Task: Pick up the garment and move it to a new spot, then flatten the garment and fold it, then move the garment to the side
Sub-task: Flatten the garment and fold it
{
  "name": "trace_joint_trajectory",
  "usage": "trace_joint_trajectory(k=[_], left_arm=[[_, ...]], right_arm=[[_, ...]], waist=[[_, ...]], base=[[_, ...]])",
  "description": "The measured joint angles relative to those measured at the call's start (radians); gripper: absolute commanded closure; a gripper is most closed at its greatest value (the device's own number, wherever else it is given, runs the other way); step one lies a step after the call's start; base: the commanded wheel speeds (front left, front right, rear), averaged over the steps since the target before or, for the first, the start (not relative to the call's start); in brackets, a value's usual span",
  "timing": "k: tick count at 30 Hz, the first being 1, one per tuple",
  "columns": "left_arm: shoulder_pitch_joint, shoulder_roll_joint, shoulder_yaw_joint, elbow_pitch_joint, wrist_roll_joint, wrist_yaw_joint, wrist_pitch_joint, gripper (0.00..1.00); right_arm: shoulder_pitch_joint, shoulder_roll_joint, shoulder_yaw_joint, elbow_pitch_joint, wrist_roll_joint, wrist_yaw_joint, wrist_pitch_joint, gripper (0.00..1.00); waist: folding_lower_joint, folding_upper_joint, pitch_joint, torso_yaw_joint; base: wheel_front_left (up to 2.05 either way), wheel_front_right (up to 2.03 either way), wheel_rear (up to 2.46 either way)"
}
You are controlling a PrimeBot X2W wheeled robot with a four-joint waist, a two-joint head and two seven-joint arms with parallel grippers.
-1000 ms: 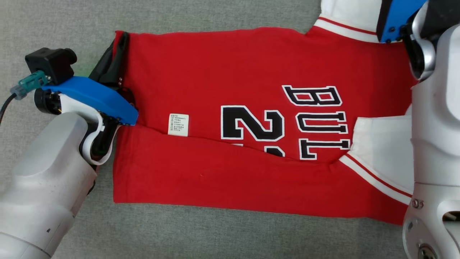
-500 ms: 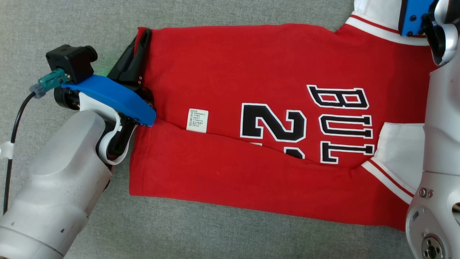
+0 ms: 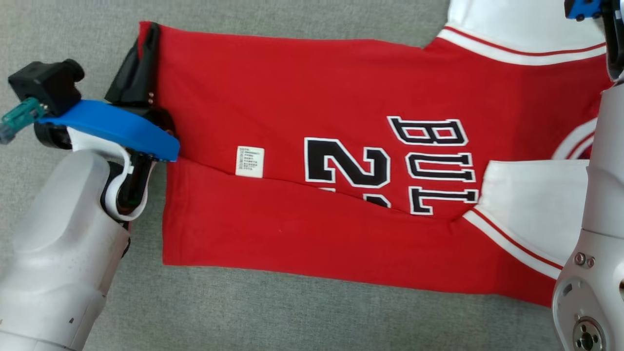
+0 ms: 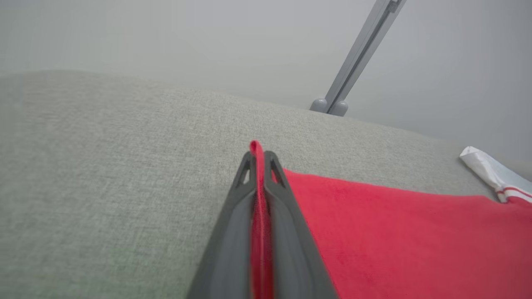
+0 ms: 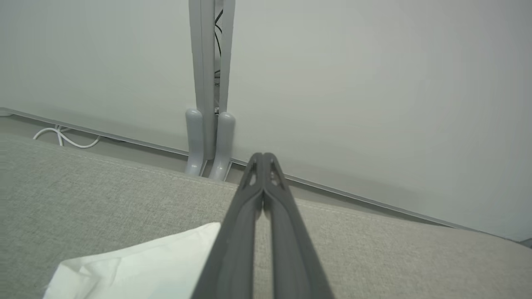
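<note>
The garment [image 3: 312, 97], a red shirt with white sleeves and black lettering, lies spread on the grey surface, its lower part folded up over the middle. My left gripper [image 3: 152, 28] is at the garment's far left corner, shut on the hem. In the left wrist view a strip of red cloth [image 4: 395, 232] runs up between the left gripper's [image 4: 259, 153] closed fingers. My right gripper [image 5: 262, 157] is shut, hovering past the far right of the garment. A white sleeve [image 5: 137, 265] lies below its left finger, and no cloth shows between the tips.
Grey fabric [image 3: 292, 317] surrounds the garment on all sides. The pale right forearm [image 3: 604, 195] covers the garment's right edge. Beyond the surface's far edge stand a wall, a grey post [image 5: 210, 141] with rounded feet and a white cable [image 5: 62, 137].
The head camera has shifted, so the whole picture moved. The left gripper keeps its grip on the hem. The right gripper has gone from open to shut, and its blue mount sits higher.
</note>
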Motion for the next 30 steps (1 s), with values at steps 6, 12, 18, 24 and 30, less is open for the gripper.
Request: trace_joint_trajectory(k=[6, 12, 18, 24, 30], left_arm=[[0.051, -0.002, 0.069, -0.007, 0.053, 0.0, 0.0, 1.0], [0.089, -0.007, 0.089, 0.005, 0.073, 0.0, 0.0, 1.0], [0.142, -0.008, 0.18, 0.044, 0.148, 0.0, 0.0, 0.0], [0.251, -0.027, 0.292, 0.064, 0.289, 0.0, 0.0, 0.0], [0.389, -0.086, 0.394, 0.052, 0.407, 0.002, 0.0, 0.0]], right_arm=[[0.023, -0.001, -0.027, 0.042, 0.057, 0.0, -0.063, 1.0], [0.06, -0.001, -0.012, 0.087, 0.162, 0.0, -0.156, 0.85], [0.162, -0.001, 0.057, 0.101, 0.272, 0.0, -0.339, 0.0], [0.315, -0.001, 0.077, 0.107, 0.366, 0.0, -0.491, 0.0], [0.49, -0.001, 0.098, 0.147, 0.458, 0.0, -0.572, 0.0]], waist=[[-0.0002, 0.0, -0.043, -0.035], [-0.0002, 0.0, -0.087, -0.057], [-0.0003, 0.0, -0.156, -0.079], [-0.0004, -0.0002, -0.258, -0.098], [-0.0004, -0.0004, -0.373, -0.118]], base=[[0.0, 0.0, 0.0], [0.0, 0.0, 0.0], [0.0, 0.0, 0.0], [0.0, 0.0, 0.0], [0.0, 0.0, 0.0]])
